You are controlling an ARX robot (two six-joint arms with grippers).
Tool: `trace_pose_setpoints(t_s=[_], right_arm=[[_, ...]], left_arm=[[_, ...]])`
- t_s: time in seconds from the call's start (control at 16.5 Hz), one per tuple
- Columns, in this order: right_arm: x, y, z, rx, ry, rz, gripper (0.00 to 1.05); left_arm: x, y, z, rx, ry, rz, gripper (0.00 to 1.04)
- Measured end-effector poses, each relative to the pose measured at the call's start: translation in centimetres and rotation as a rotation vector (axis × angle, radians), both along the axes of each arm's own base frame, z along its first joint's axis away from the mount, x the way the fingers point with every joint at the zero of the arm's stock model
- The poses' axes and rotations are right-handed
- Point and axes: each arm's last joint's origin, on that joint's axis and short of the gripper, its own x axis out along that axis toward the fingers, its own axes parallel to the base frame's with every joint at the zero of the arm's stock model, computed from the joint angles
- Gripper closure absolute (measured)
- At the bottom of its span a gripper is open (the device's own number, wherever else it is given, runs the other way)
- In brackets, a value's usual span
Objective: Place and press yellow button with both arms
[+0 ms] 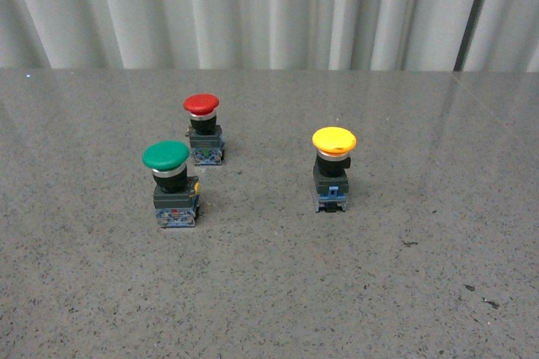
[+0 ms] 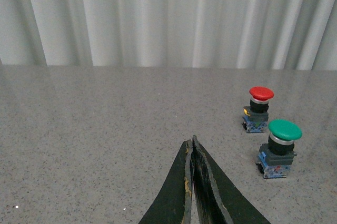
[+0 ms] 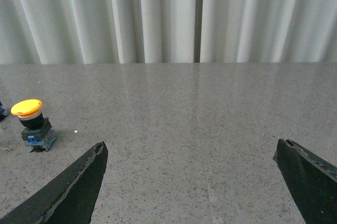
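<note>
— What's the biggest thing there?
— A white curtain (image 1: pixel 253 5), hanging in soft upright pleats across the back. Below it is a table (image 1: pixel 269 292) of grey speckled stone, flat and faintly glossy, with a few dark flecks.
— And the claws?
— The left claw (image 2: pixel 191 144) has its two thin black fingers (image 2: pixel 210 192) pressed together into a single point, and their edges are scuffed. The right claw (image 3: pixel 189 145) stands wide apart. Its fingers are tapering black blades with worn edges, and only table shows between them.
— Where's the yellow button?
— The yellow button (image 1: pixel 333 165) stands upright on the table ahead of the right claw and off to one side, outside the gap between the fingers and well apart from them. It has a wide smooth mushroom cap, a silver collar, a squarish black body and a blue-grey base.
— The others?
— They're ahead of the left claw and off to one side. The green button (image 1: pixel 168 182) has the same build with a wide glossy cap, and it is the nearer to the claw. The red button (image 1: pixel 203 127) has a smaller cap and sits just beyond the green one. Both are upright, apart from each other, and well apart from the yellow one.
</note>
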Motion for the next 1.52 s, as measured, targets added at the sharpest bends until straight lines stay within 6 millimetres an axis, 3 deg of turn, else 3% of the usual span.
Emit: trace_pose_setpoints(t_s=[0.91, 1.15, 1.46, 1.52], right_arm=[[0.0, 0.0, 0.0, 0.0, 0.0, 0.0, 0.07], [0.0, 0.0, 0.0, 0.0, 0.0, 0.0, 0.07], [0.0, 0.0, 0.0, 0.0, 0.0, 0.0, 0.07], [0.0, 0.1, -0.1, -0.002, 0.101, 0.04, 0.07]], left_arm=[[-1.5, 0.0, -0.4, 0.0, 0.018, 0.0, 1.03], [-1.5, 0.0, -0.4, -0.001, 0.014, 0.001, 0.68], [-1.5, 0.0, -0.4, -0.001, 0.014, 0.0, 0.14], [-1.5, 0.0, -0.4, 0.0, 0.014, 0.001, 0.05]])
